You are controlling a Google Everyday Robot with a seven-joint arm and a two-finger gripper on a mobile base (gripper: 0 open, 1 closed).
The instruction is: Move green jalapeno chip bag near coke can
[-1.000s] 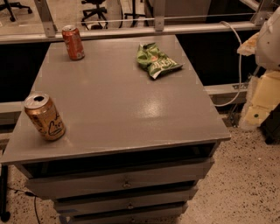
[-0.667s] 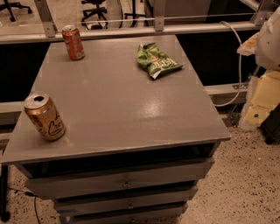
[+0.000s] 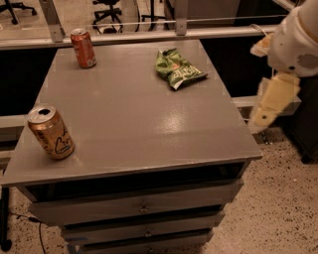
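The green jalapeno chip bag (image 3: 178, 68) lies flat, wrinkled, on the far right part of the grey table top (image 3: 134, 114). The coke can (image 3: 83, 48), red-orange with a silver top, stands upright at the far left corner, well apart from the bag. My gripper (image 3: 267, 105), pale yellow under a white arm, hangs off the table's right edge, to the right of the bag and nearer the front. It holds nothing that I can see.
A golden-tan can (image 3: 51, 132) with dark script stands at the front left of the table. Drawers (image 3: 141, 208) run below the top. A metal rail (image 3: 149, 35) runs behind the table, with office chairs (image 3: 107, 10) beyond it. Speckled floor lies to the right.
My gripper has shifted a little left, toward the table's right edge. The bag and both cans have not moved.
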